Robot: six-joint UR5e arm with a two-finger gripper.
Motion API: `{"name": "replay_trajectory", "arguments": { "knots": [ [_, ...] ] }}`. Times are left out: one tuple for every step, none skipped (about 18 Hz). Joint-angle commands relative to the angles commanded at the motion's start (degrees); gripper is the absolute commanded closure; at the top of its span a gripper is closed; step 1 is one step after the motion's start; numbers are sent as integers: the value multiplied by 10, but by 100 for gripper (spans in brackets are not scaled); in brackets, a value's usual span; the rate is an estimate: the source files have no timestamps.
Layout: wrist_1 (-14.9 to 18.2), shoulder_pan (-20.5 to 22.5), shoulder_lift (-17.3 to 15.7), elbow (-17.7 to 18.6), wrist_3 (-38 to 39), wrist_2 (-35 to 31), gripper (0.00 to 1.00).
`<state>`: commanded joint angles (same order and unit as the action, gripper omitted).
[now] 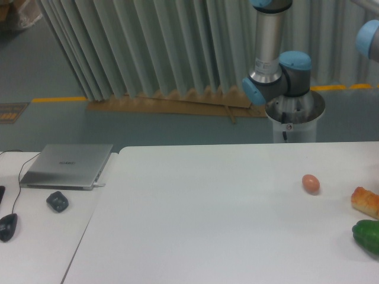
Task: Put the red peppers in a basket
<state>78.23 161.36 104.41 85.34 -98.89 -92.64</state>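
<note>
- Fixed camera: a silver-and-blue robot arm [278, 77] stands at the upper right of the frame behind a white table [207, 225]; only its base, lower joints and a blue-capped joint at the right edge show.
- The gripper lies outside the frame, so whether its fingers are wide, narrow or holding anything cannot be told.
- No red pepper or basket shows in this view, so their place cannot be told.
- A small orange-brown egg [311, 183] lies at the right of the table.
- An orange, bread-like piece [366, 202], cut by the right edge, lies near the egg.
- A glossy green pepper [368, 235] sits just below it at the lower right edge.
- On a second white table at the left lie a closed silver laptop [67, 166], a dark grey lump [57, 202] and a black mouse [7, 226] with its cable.
- Grey pleated curtains [148, 47] hang across the background.
</note>
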Motion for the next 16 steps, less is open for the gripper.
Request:
{"name": "replay_trajectory", "arguments": {
  "knots": [
    [-12, 4, 6, -3, 11, 0, 51],
    [-25, 5, 9, -2, 16, 0, 51],
    [-37, 9, 12, -1, 16, 0, 51],
    [-45, 18, 13, -2, 16, 1, 51],
    [-47, 28, 13, -2, 13, 6, 51],
    [-51, 36, 15, -1, 15, 11, 51],
    [-61, 41, 18, -1, 15, 14, 51],
    [-66, 42, 23, 2, 16, 14, 51],
    [-76, 44, 33, 4, 16, 13, 51],
    [-96, 46, 46, 6, 17, 12, 51],
    [-98, 46, 52, 7, 17, 12, 51],
    [-99, 46, 57, 8, 17, 12, 51],
    [-99, 46, 63, 7, 17, 12, 51],
    [-99, 46, 65, 7, 17, 12, 51],
    [-100, 47, 65, 6, 17, 13, 51],
    [-102, 47, 66, 5, 17, 13, 48]
  ]
}}
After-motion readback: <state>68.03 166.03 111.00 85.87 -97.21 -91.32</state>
